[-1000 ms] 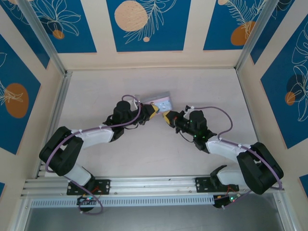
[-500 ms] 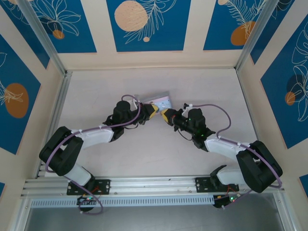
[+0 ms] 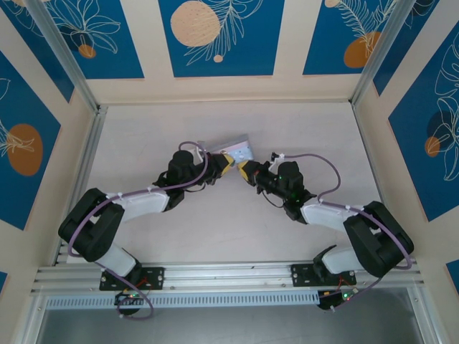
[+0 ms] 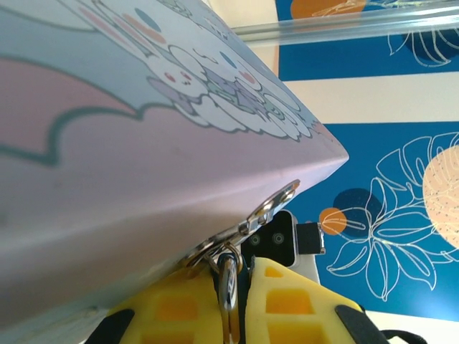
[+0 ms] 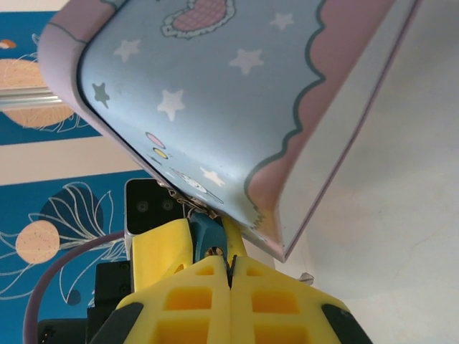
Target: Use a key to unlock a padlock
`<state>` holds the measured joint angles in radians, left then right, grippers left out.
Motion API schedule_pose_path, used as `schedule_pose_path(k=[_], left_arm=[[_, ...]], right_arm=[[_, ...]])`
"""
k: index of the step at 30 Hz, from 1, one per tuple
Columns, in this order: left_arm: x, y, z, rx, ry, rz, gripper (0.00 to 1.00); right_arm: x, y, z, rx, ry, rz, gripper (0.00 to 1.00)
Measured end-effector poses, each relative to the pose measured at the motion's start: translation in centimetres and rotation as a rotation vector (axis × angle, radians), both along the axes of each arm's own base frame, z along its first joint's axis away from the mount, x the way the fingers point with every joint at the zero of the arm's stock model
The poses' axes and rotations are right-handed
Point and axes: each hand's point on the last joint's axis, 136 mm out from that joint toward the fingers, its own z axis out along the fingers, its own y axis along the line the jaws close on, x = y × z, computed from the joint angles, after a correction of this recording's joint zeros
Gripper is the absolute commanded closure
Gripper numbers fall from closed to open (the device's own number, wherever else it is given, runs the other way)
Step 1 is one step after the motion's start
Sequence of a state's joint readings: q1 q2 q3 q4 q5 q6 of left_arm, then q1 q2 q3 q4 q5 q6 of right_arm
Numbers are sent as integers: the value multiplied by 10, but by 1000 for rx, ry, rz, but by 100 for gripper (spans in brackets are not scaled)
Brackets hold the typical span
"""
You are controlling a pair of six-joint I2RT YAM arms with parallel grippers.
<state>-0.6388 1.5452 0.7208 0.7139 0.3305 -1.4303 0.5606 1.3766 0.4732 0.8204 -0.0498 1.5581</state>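
One cartoon tin [image 3: 241, 150], one padlock [image 5: 204, 226], one key [image 5: 214, 252], two grippers; the left gripper [image 3: 227, 165] pinches the padlock tight (it hangs at the tin's hasp [image 4: 276, 201]); the right gripper [image 5: 229, 278], fingers pressed together, nips the key, its tip at the padlock; since a second ago the right gripper has crept leftwards, nearer the tin.

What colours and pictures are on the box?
The tin box is pastel blue with white stars and a wavy pink border. The right wrist view shows it best.
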Motion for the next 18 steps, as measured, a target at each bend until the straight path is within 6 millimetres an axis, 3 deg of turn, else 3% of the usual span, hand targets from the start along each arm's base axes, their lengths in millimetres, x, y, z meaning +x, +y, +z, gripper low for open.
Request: schedule_pose_path(k=[18], left_arm=[[5, 11, -2, 2, 4, 62, 100]], right_arm=[[8, 12, -7, 98, -157, 66, 100]])
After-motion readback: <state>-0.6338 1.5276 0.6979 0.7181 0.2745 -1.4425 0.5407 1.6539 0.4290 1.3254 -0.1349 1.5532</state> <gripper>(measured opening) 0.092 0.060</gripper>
